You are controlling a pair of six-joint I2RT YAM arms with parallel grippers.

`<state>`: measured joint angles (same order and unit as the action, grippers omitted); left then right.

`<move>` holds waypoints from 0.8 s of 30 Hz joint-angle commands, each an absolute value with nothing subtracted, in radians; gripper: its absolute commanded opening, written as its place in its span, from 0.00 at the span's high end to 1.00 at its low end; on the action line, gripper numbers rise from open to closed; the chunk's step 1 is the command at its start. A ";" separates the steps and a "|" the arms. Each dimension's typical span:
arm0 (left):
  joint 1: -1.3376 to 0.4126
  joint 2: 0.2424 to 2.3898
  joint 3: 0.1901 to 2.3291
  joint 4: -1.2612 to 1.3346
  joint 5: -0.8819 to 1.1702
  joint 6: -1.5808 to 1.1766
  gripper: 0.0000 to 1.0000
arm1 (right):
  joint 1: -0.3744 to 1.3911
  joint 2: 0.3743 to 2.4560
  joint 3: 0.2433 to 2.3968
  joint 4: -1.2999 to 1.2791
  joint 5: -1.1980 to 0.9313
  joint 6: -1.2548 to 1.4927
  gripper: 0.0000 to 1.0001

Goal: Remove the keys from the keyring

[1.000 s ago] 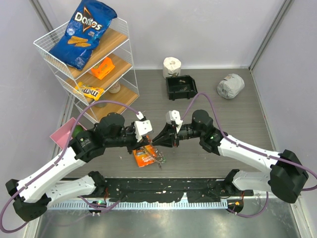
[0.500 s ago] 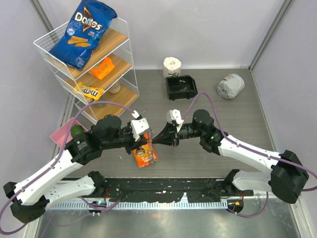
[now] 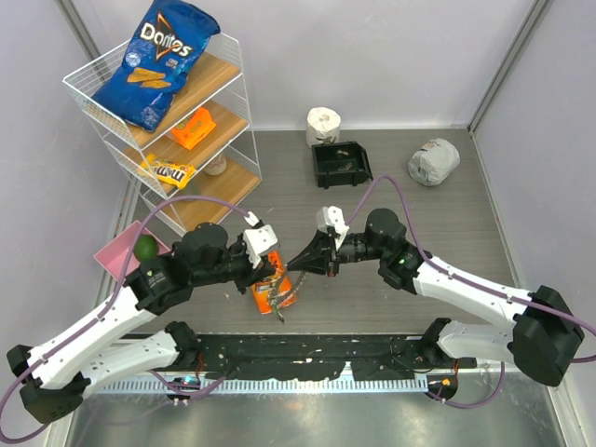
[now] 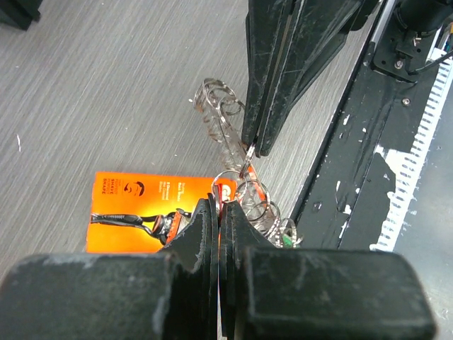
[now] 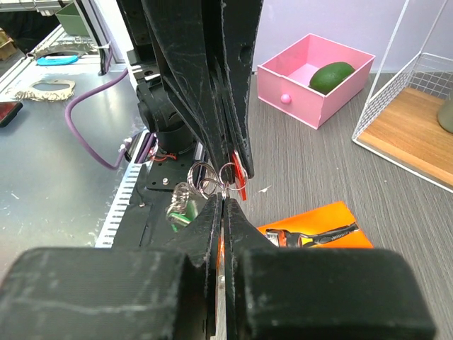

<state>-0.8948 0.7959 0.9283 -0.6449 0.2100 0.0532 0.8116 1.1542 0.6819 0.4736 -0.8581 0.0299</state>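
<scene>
The keyring (image 4: 249, 193) is a bunch of thin linked silvery wire rings hanging between my two grippers, above an orange razor pack (image 3: 270, 294). My left gripper (image 4: 221, 205) is shut on the red-headed key (image 5: 239, 181). My right gripper (image 5: 225, 201) is shut on one small ring of the bunch (image 5: 226, 172). Its fingers (image 4: 272, 85) come in from the top of the left wrist view. A green-headed key (image 5: 180, 210) hangs with more rings on the side towards the arm bases. In the top view the left gripper (image 3: 277, 271) and the right gripper (image 3: 294, 268) meet tip to tip.
A wire shelf (image 3: 93, 102) with a Doritos bag (image 3: 154, 60) stands at the back left. A pink box (image 3: 121, 251) with a green fruit (image 3: 144, 247) lies beside my left arm. A black bin (image 3: 340, 164), a white toilet roll (image 3: 323, 123) and a grey crumpled bag (image 3: 434, 160) stand at the back.
The bunch of rings still hangs between the tips. Both grippers have barely moved, still tip to tip.
</scene>
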 commanded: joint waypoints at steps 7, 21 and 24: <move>-0.896 0.831 0.897 -0.574 0.244 0.034 1.00 | 0.805 1.104 0.667 0.610 -0.841 0.074 0.95; -0.896 0.857 0.877 -0.523 0.262 0.052 1.00 | 0.802 1.115 0.612 0.795 -0.814 0.187 0.95; -0.896 0.867 0.877 -0.523 0.256 0.054 1.00 | 0.802 1.118 0.612 0.805 -0.827 0.192 0.95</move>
<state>-0.8948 0.8555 0.8803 -0.5632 0.2508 0.0418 0.8074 1.1362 0.6006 0.6720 -0.8185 0.1627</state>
